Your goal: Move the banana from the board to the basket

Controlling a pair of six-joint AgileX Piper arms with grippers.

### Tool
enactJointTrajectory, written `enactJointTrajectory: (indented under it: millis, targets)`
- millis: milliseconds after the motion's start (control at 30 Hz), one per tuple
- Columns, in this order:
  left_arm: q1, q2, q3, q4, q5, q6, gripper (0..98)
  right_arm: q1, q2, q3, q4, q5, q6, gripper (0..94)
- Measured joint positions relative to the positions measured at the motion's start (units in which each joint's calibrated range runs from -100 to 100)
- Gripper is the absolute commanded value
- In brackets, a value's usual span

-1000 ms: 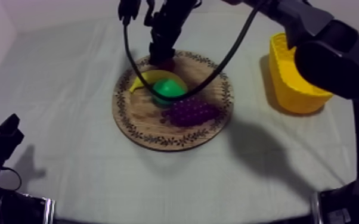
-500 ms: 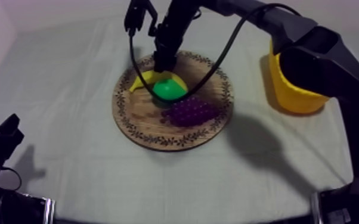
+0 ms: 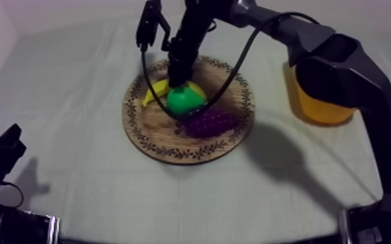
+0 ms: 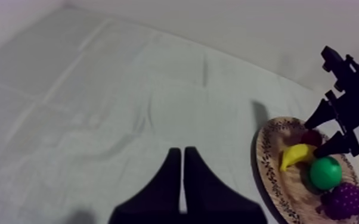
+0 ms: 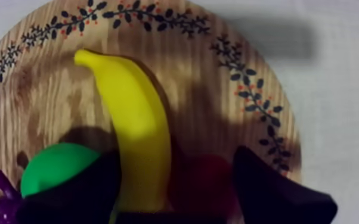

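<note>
Item: banana (image 5: 139,128), yellow and curved, lying on the wooden board (image 5: 45,107) toward its far half. One tip points at the patterned rim and the other end runs in between my right jaws. Neighbours: the pear (image 5: 53,170) is just beside it on one side, though I cannot tell whether they touch. The small red fruit (image 5: 203,182) is just beside it on the other, and the grapes (image 3: 208,121) are nearer the front of the board. Right jaws: wide, holding nothing, one side by the pear and the other beyond the small red fruit, so both banana and red fruit sit in the gap. Step in hand, as I judge it: closing on the banana. To do it well I would shift sideways until the red fruit is outside the jaws. I would then settle low across the banana's thick middle and close squarely, so the curve does not twist out or shove the pear. Right arm (image 3: 341,65): comes in from the upper right, passing in front of the yellow basket (image 3: 321,110), wrist turned steeply down over the board. Left arm (image 3: 0,152): low at the near left of the table (image 3: 75,162), well apart from the board, with the left jaws pressed together on nothing. The banana is not yet in the yellow basket.
</note>
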Motion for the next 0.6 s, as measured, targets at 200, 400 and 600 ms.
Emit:
enactJointTrajectory:
  millis: [200, 400, 600]
  targets:
    - [0.0, 0.0, 0.0, 0.0, 0.0, 0.0, 0.1, -0.2, 0.9, 0.8, 0.2, 0.0, 0.0, 52.7]
    - [0.0, 0.0, 0.0, 0.0, 0.0, 0.0, 0.1, -0.4, 1.1, 2.3, 0.3, -0.7, -0.1, 51.9]
    - [0.0, 0.0, 0.0, 0.0, 0.0, 0.0, 0.1, -0.4, 1.5, 3.9, 0.4, -1.5, 0.0, 47.6]
